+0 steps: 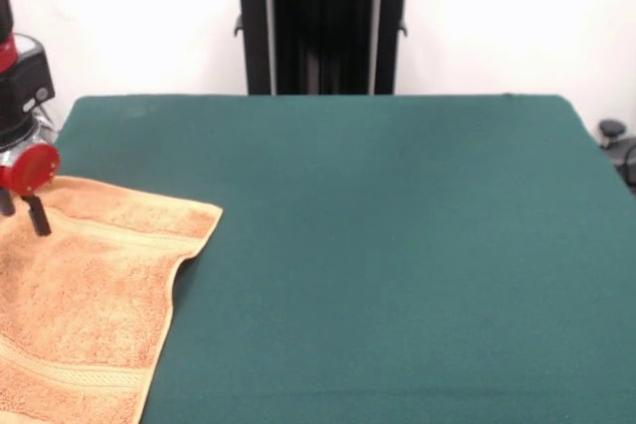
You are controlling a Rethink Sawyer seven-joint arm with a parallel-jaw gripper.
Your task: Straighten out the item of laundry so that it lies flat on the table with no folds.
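The orange-tan towel (89,295) lies at the left near corner of the dark green table (397,245), running out of the picture at the left and bottom edges. A woven band crosses it near its far edge and another near its near edge. Its right edge curls slightly near the far right corner. My gripper (22,211) hangs from the red and black arm at the left edge, just over the towel's far edge. Its two dark fingers (38,215) stand apart with nothing between them.
The black pedestal (323,22) stands behind the table's far edge at the centre. A small dark object (616,141) sits beyond the table's right side. A white wall is behind.
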